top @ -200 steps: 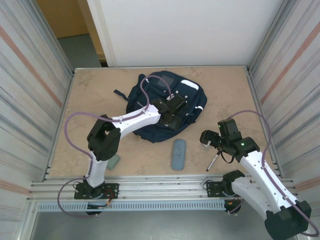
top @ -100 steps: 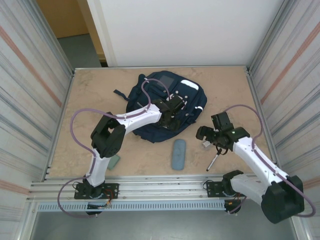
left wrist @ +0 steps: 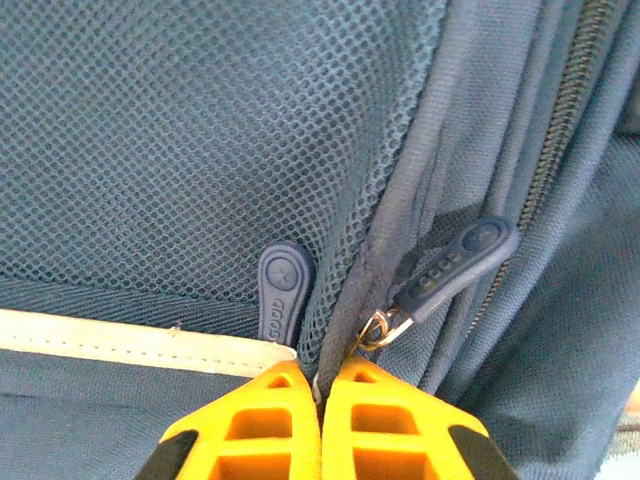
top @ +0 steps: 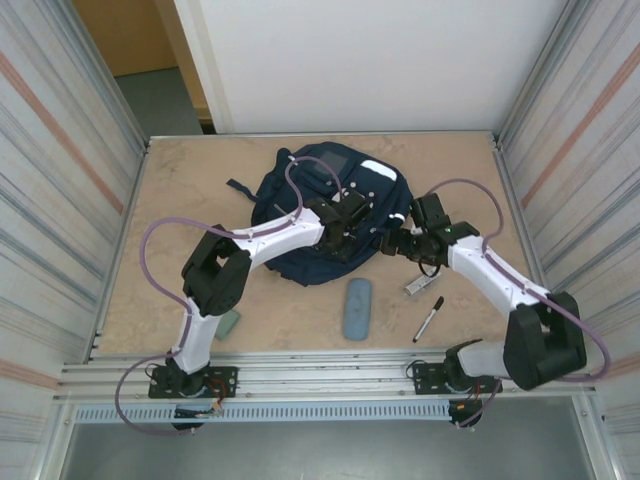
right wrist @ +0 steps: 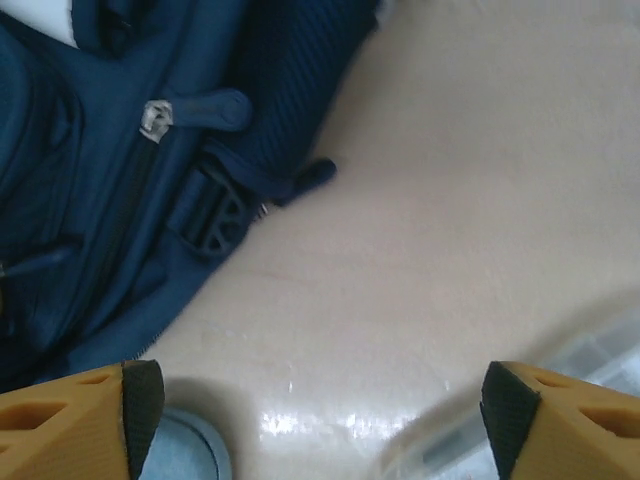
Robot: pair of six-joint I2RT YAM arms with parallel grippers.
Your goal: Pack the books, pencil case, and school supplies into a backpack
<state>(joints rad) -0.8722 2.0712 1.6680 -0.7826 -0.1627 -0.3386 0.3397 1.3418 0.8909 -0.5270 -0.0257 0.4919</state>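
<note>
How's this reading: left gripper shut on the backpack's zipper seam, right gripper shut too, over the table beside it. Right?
Not quite. The right gripper is open: the right wrist view shows its fingers wide apart over the table. The left gripper is shut on the backpack seam, as stated.

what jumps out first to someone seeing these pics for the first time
The big navy backpack lying mid-scene draws the eye first. The left pincer is shut at a zip seam on it, while the right pincer hangs open beside its right edge. A blue-grey pencil case and black marker lie loose nearer the robot.
</note>
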